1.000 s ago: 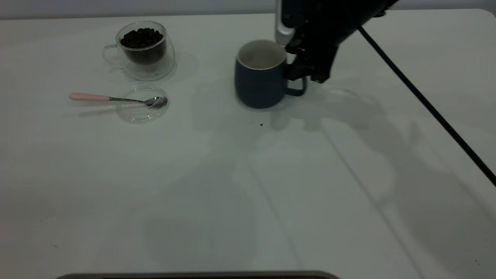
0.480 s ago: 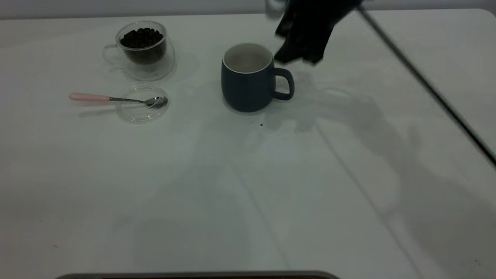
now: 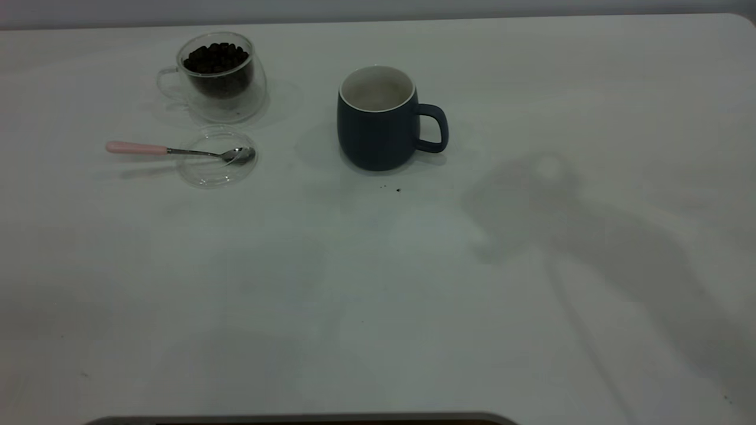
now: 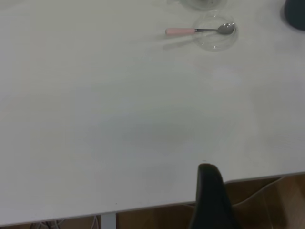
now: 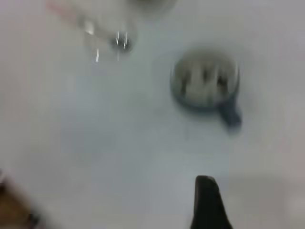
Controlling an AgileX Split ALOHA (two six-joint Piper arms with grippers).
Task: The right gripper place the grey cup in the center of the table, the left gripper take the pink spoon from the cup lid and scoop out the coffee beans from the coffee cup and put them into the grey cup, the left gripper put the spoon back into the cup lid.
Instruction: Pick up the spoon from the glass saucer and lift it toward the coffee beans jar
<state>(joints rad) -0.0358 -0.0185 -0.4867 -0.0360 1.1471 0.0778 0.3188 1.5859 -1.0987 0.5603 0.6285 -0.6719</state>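
Glass first, at the exterior view's left: you have the coffee cup (image 3: 220, 75) full of beans, and just in front of it the clear cup lid (image 3: 217, 158) with the pink spoon (image 3: 177, 150) resting bowl-down in it, handle sticking out to the left, untouched. Moving right, the grey cup (image 3: 378, 118) now stands alone and upright near the table's (image 3: 413, 307) centre, handle to the right, interior empty. A second ago the right arm was clamped at that handle; half a second ago it had let go and was lifting; now it is gone from the exterior view, only its shadow left on the table. Judgement: step one is done, and the spoon pickup falls to your left arm. The left wrist view adds what the exterior lacks: the left gripper (image 4: 209, 195) parked off the table's near edge, well apart from the spoon; one dark finger shows, so spread cannot be told. The right wrist view, blurred, looks down on the cup from above with the right gripper (image 5: 207, 202) clear of it; its spread cannot be told either.
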